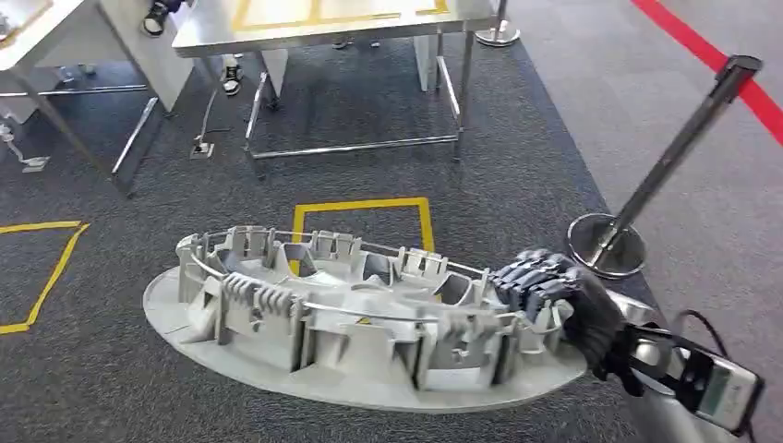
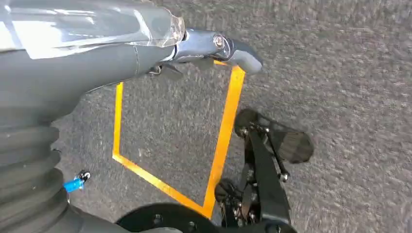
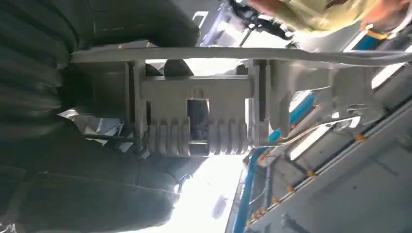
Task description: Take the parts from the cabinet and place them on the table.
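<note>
A large grey oval plastic part [image 1: 351, 318] with ribbed clips and a wire rim hangs above the carpet in the head view. My right hand [image 1: 554, 295] grips its right end, dark fingers curled over the rim. The right wrist view looks close up at the part's ribbed clip block [image 3: 197, 116] held in that hand [image 3: 82, 107]. In the left wrist view my left hand [image 2: 209, 46] hangs over the carpet with nothing in it; its thumb tip sticks out and I cannot tell how the fingers lie. A metal table [image 1: 323, 28] stands ahead.
Yellow tape squares [image 1: 362, 217] mark the grey carpet. A stanchion post [image 1: 646, 189] on a round base stands at the right, near a red floor line [image 1: 716, 60]. A second table [image 1: 65, 37] is at the far left. A person's feet [image 1: 231, 78] stand by the tables.
</note>
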Robot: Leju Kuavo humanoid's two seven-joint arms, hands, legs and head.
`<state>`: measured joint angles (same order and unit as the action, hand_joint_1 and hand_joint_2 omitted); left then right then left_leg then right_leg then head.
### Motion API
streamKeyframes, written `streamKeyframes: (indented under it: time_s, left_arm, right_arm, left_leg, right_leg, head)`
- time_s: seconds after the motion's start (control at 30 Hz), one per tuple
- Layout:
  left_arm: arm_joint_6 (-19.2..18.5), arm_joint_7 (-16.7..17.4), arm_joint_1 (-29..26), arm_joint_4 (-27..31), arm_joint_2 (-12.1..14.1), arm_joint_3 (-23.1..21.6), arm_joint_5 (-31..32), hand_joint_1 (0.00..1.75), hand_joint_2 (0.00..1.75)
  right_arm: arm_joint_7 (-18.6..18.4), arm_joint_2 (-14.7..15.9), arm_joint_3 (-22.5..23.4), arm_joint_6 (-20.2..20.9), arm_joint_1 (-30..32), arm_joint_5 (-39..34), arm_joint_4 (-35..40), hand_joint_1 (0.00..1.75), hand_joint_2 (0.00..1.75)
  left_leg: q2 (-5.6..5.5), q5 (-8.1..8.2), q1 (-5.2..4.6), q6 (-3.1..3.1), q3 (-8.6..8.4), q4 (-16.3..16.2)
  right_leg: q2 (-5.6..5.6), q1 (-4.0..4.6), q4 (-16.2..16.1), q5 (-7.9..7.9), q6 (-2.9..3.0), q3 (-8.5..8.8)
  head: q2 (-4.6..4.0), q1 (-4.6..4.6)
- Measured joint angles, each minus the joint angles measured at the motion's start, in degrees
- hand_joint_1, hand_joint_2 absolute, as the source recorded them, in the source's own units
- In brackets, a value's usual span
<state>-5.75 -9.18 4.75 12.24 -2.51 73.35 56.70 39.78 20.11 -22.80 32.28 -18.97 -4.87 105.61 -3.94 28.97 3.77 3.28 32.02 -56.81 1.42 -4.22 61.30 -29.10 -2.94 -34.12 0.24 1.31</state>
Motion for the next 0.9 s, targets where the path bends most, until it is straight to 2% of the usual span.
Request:
streamKeyframes:
  time_s: [0.03, 0.07, 0.1, 0.13, 0.17, 0.2, 0.23, 0.27, 0.3, 0.37, 0.4, 0.43, 0.5, 0.53, 0.57, 0.6, 0.63, 0.7, 0.73, 0.77, 0.8, 0.83, 0.87, 0.9]
  left_arm:
    - [0.02, 0.02, -0.02, 0.00, 0.02, 0.00, 0.00, 0.00, 1.75]
    - [0.07, 0.02, -0.04, -0.02, -0.11, 0.00, 0.00, 0.00, 1.75]
    - [0.07, 0.02, 0.02, -0.02, -0.13, 0.00, 0.00, 0.00, 1.75]
    - [0.07, 0.02, 0.12, -0.02, -0.20, 0.00, 0.00, 0.00, 1.75]
    - [0.07, 0.02, 0.21, -0.02, -0.33, 0.00, 0.04, 0.00, 1.75]
    - [0.09, 0.02, 0.18, -0.04, -0.39, 0.00, 0.06, 0.00, 1.75]
    - [0.11, 0.02, 0.10, -0.02, -0.44, 0.00, 0.13, 0.00, 1.75]
    - [0.09, 0.02, 0.05, -0.04, -0.48, 0.00, 0.22, 0.00, 1.75]
    - [0.09, 0.02, 0.04, -0.02, -0.52, 0.00, 0.24, 0.00, 1.75]
    - [0.09, 0.02, 0.05, -0.02, -0.52, 0.00, 0.35, 0.00, 1.75]
    - [0.09, 0.02, 0.09, -0.02, -0.44, 0.00, 0.39, 0.00, 1.75]
    - [0.09, 0.02, 0.17, -0.02, -0.41, -0.02, 0.39, 0.00, 1.75]
    - [0.09, 0.02, 0.14, -0.02, -0.41, 0.00, 0.39, 0.00, 1.75]
    - [0.09, 0.02, 0.12, -0.02, -0.41, -0.02, 0.42, 0.00, 1.75]
    - [0.09, 0.02, 0.13, -0.02, -0.41, -0.02, 0.42, 0.00, 1.75]
    - [0.09, 0.02, 0.12, -0.02, -0.50, -0.02, 0.46, 0.00, 1.75]
    - [0.07, 0.02, 0.16, -0.02, -0.55, -0.02, 0.46, 0.00, 1.75]
    - [0.07, 0.02, 0.17, -0.02, -0.57, -0.02, 0.48, 0.00, 1.75]
    - [0.07, 0.02, 0.15, -0.02, -0.59, -0.02, 0.53, 0.00, 1.75]
    - [0.02, 0.02, 0.15, -0.02, -0.59, -0.02, 0.59, 0.00, 1.75]
    - [-0.07, 0.02, 0.15, -0.02, -0.59, -0.02, 0.66, 0.00, 1.75]
    - [-0.09, 0.02, 0.15, -0.02, -0.59, -0.02, 0.77, 0.00, 1.75]
    - [-0.09, 0.02, 0.16, -0.02, -0.63, -0.02, 0.77, 0.00, 1.75]
    - [-0.09, 0.02, 0.15, -0.02, -0.72, -0.02, 0.77, 0.00, 1.75]
  right_arm:
    - [0.00, -0.20, -0.15, 0.00, -0.03, 0.13, 0.00, 1.75, 1.75]
    - [0.02, -0.33, -0.20, 0.00, -0.07, 0.11, 0.00, 1.75, 1.75]
    - [0.02, -0.48, -0.20, 0.00, -0.09, 0.09, 0.00, 1.75, 1.75]
    - [0.04, -0.55, -0.17, 0.00, -0.18, 0.04, 0.02, 1.75, 1.75]
    - [0.04, -0.55, -0.17, 0.02, -0.17, -0.07, 0.02, 1.75, 1.75]
    - [0.04, -0.57, -0.17, 0.07, -0.11, -0.22, 0.00, 1.75, 1.75]
    - [0.04, -0.55, -0.17, 0.15, -0.08, -0.35, 0.00, 1.75, 1.75]
    - [0.04, -0.55, -0.17, 0.22, -0.09, -0.46, 0.00, 1.75, 1.75]
    - [0.04, -0.55, -0.17, 0.22, -0.12, -0.61, 0.00, 1.75, 1.75]
    - [0.04, -0.55, -0.11, 0.22, -0.32, -0.72, 0.02, 1.75, 1.75]
    - [0.04, -0.55, -0.06, 0.22, -0.48, -0.72, 0.02, 1.75, 1.75]
    - [0.04, -0.55, -0.06, 0.22, -0.54, -0.72, 0.02, 1.75, 1.75]
    - [0.04, -0.55, -0.02, 0.22, -0.51, -0.74, 0.02, 1.75, 1.75]
    - [0.04, -0.55, -0.02, 0.22, -0.52, -0.74, 0.02, 1.75, 1.75]
    - [0.04, -0.53, 0.04, 0.22, -0.55, -0.74, 0.02, 1.75, 1.75]
    - [0.04, -0.44, 0.15, 0.22, -0.47, -0.72, 0.04, 1.75, 1.75]
    - [0.04, -0.46, 0.24, 0.22, -0.50, -0.74, 0.04, 1.75, 1.75]
    - [0.09, -0.44, 0.33, 0.20, -0.33, -0.72, 0.04, 1.75, 1.75]
    - [0.09, -0.46, 0.31, 0.20, -0.13, -0.61, 0.04, 1.75, 1.75]
    - [0.09, -0.44, 0.33, 0.20, 0.16, -0.48, 0.04, 1.75, 1.75]
    - [0.09, -0.44, 0.33, 0.20, 0.35, -0.39, 0.04, 1.75, 1.75]
    - [0.09, -0.44, 0.33, 0.20, 0.35, -0.33, 0.04, 1.75, 1.75]
    - [0.09, -0.44, 0.37, 0.20, 0.32, -0.31, 0.04, 1.75, 1.75]
    - [0.09, -0.44, 0.48, 0.20, 0.32, -0.31, 0.04, 1.75, 1.75]
  left_leg:
    - [-0.04, -0.10, 0.11, 0.08, -0.03, 0.16]
    - [0.71, 0.09, 0.17, -0.01, 0.06, -0.29]
    - [2.42, 1.22, 0.01, -0.26, 1.00, -2.27]
    - [3.32, 3.02, -0.24, -0.35, 2.73, -5.56]
    - [3.73, 5.94, -0.51, -0.44, 6.10, -11.86]
    - [3.73, 7.70, -0.76, -0.65, 8.86, -16.87]
    - [3.72, 8.46, -1.04, -1.03, 10.98, -20.50]
    - [3.72, 7.79, -1.36, -1.57, 11.66, -20.98]
    - [3.71, 5.96, -1.68, -2.32, 10.93, -18.82]
    - [3.72, 0.72, -2.60, -4.24, 6.46, -9.15]
    - [3.82, -0.93, -3.24, -5.32, 4.32, -4.77]
    - [4.20, -0.51, -3.65, -5.34, 3.77, -3.45]
    - [4.23, -0.51, -3.87, -4.77, 3.87, -3.35]
    - [4.06, -0.51, -4.01, -4.78, 3.84, -3.29]
    - [3.99, -0.86, -3.79, -4.84, 3.09, -2.50]
    - [4.01, -1.16, -3.45, -4.96, 2.57, -2.05]
    - [3.96, -1.13, -3.43, -5.28, 2.37, -1.93]
    - [3.80, -0.94, -3.62, -5.59, 2.27, -1.94]
    - [3.66, -0.85, -3.75, -5.72, 2.27, -1.98]
    - [3.52, -0.78, -3.82, -5.82, 2.17, -1.98]
    - [3.31, -0.66, -3.86, -5.86, 2.01, -1.98]
    - [3.16, -0.51, -3.92, -5.82, 1.75, -2.00]
    - [2.98, -0.32, -3.95, -5.74, 1.40, -2.00]
    - [2.86, -0.09, -3.99, -5.56, 1.13, -2.02]
  right_leg:
    - [-0.11, 0.07, 0.22, -0.02, 0.50, -0.12]
    - [-0.31, 0.36, 0.15, 0.05, 1.04, -0.07]
    - [-0.54, 0.60, 0.11, 0.02, 1.26, 0.07]
    - [-0.70, 0.84, 0.05, 0.03, 1.42, 0.11]
    - [-1.06, 1.14, 0.05, -0.03, 1.64, 0.03]
    - [-1.32, 1.45, 0.05, -0.12, 1.83, 0.00]
    - [-1.55, 1.73, 0.05, -0.21, 2.00, 0.02]
    - [-1.68, 2.01, 0.05, -0.30, 2.13, 0.10]
    - [-1.77, 2.26, 0.05, -0.37, 2.23, 0.25]
    - [-1.86, 2.66, 0.02, -0.57, 2.40, 0.65]
    - [-1.87, 2.58, -0.04, -0.63, 2.44, 0.71]
    - [-1.80, 3.31, 0.10, -0.93, 2.02, 0.70]
    - [-1.85, 2.90, -0.24, -0.96, 1.65, 0.78]
    - [-1.95, 2.76, -0.69, -0.88, 1.28, 1.02]
    - [-2.01, 2.84, -0.87, -1.02, 0.82, 1.30]
    - [-1.93, 2.70, 0.06, -1.46, 0.71, 0.97]
    - [-1.87, 2.76, 2.62, -3.00, 0.59, -0.23]
    - [-1.74, 2.78, 11.28, -6.77, 0.30, -4.83]
    - [-1.71, 2.78, 15.19, -7.74, 0.21, -7.07]
    - [-1.70, 2.79, 16.47, -7.38, 0.23, -8.17]
    - [-1.69, 2.82, 14.89, -5.78, 0.37, -7.70]
    - [-1.69, 2.83, 11.02, -3.27, 0.59, -6.10]
    - [-1.69, 2.84, 5.44, -0.33, 0.86, -3.52]
    - [-1.65, 2.94, 0.14, 1.86, 1.30, -1.10]
  head:
    - [0.00, 0.00]
    - [0.00, 0.17]
    - [0.00, 0.39]
    - [0.00, 0.43]
    - [0.00, 0.46]
    - [0.00, 0.46]
    - [0.00, 0.46]
    - [0.00, 0.46]
    - [0.00, 0.43]
    - [0.00, 0.43]
    - [0.00, 0.41]
    - [0.00, 0.39]
    - [0.00, 0.41]
    - [0.00, 0.41]
    - [0.00, 0.39]
    - [0.00, 0.28]
    - [0.00, 0.19]
    - [0.00, 0.15]
    - [0.00, 0.15]
    - [0.00, 0.15]
    - [0.00, 0.17]
    - [0.00, 0.13]
    - [0.00, 0.15]
    - [0.00, 0.11]
